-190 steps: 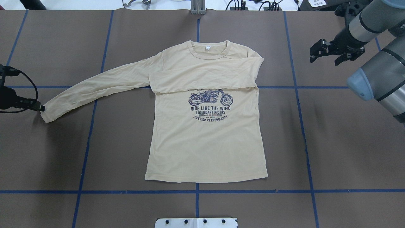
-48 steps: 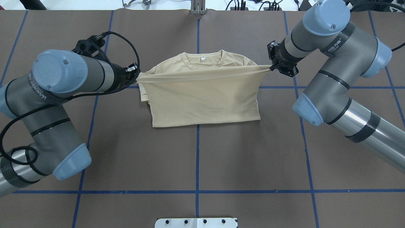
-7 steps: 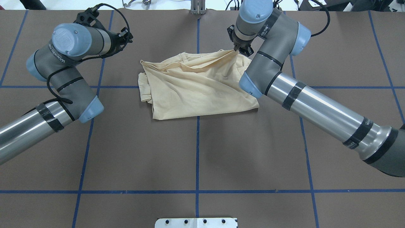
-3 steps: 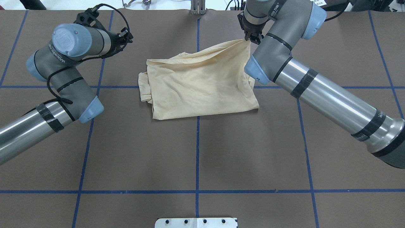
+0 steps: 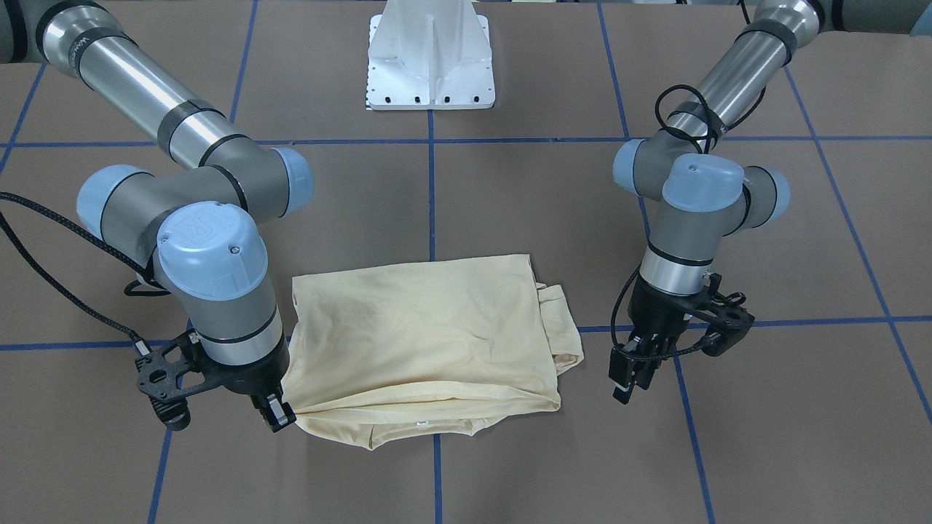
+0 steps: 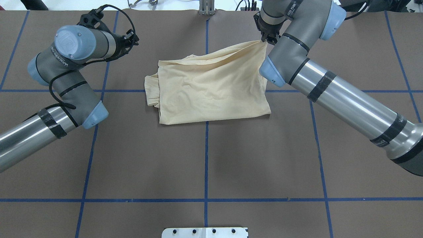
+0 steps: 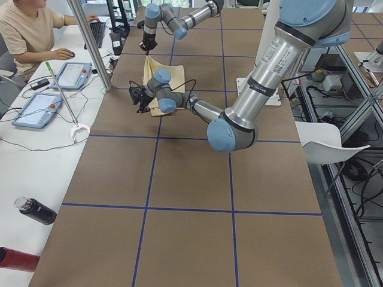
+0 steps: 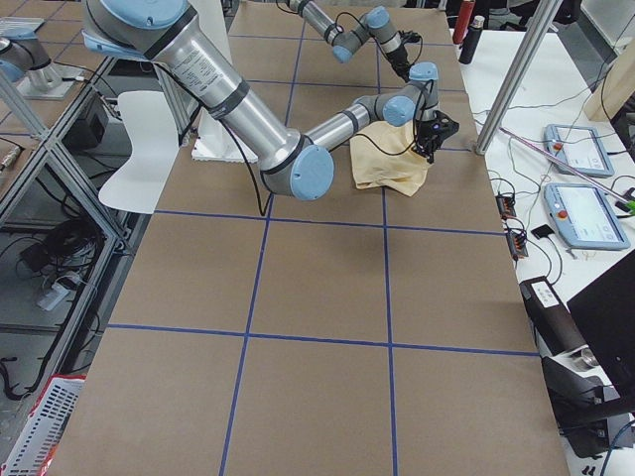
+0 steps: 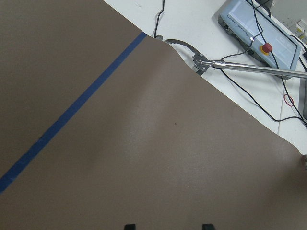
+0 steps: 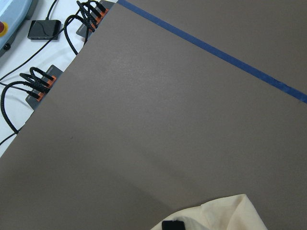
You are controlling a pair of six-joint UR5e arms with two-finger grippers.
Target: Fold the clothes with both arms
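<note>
The cream-yellow T-shirt (image 6: pixel 211 89) lies folded in the far middle of the table, with its print hidden. In the front-facing view (image 5: pixel 419 338) its neckline edge and small white tag face the camera. My right gripper (image 6: pixel 264 40) is shut on the shirt's far right corner and holds it slightly raised; it also shows in the front-facing view (image 5: pixel 280 417). The right wrist view shows the pinched fabric (image 10: pixel 216 215). My left gripper (image 6: pixel 134 35) is open and empty, to the left of the shirt and apart from it (image 5: pixel 628 378). The left wrist view shows bare table and the white desk beyond its edge.
The brown table cover is marked with blue tape lines (image 6: pixel 206 158). The white pedestal base (image 5: pixel 429 58) stands at the robot's side. Cables and plugs (image 10: pixel 43 81) lie past the far edge. An operator (image 7: pixel 24 30) sits with control pendants (image 7: pixel 75 75).
My right gripper has moved right and toward the far edge with the shirt corner, drawing the top layer flatter. The left arm has also moved.
</note>
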